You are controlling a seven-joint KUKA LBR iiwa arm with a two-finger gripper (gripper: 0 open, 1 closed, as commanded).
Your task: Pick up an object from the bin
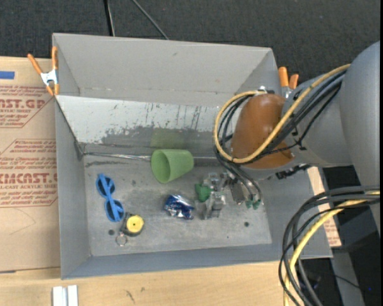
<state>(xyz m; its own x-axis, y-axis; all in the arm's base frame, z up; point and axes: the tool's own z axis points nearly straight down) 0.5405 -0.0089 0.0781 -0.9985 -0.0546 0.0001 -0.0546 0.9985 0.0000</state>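
1. The gripper (pixel 217 199) is low over the floor of the bin (pixel 166 81), in its right half. Metal parts crowd its tip, so I cannot tell whether the jaws stand wide or narrow, and nothing can be seen held between them.
2. The nearest thing is a small green piece (pixel 204 190), just beside the tip on the view's left. It is too small to make out its kind. It looks like light, stiff plastic that would skid on the metal floor if nudged from one side, so it is best taken across its narrow width with the jaws straddling it from above.
3. A crumpled blue wrapper (pixel 179 206) lies near it, further left. It probably weighs almost nothing, is soft and crushes easily. Pinching a raised fold would hold it better than pressing it flat.
4. A green cup (pixel 172 164) lies on its side near the back wall. It seems light and smooth and may roll, so one jaw inside the rim is the likely hold.
5. A blue spectacle-shaped toy (pixel 109 197) and a yellow disc (pixel 135 225) lie well apart from the gripper, at the left.
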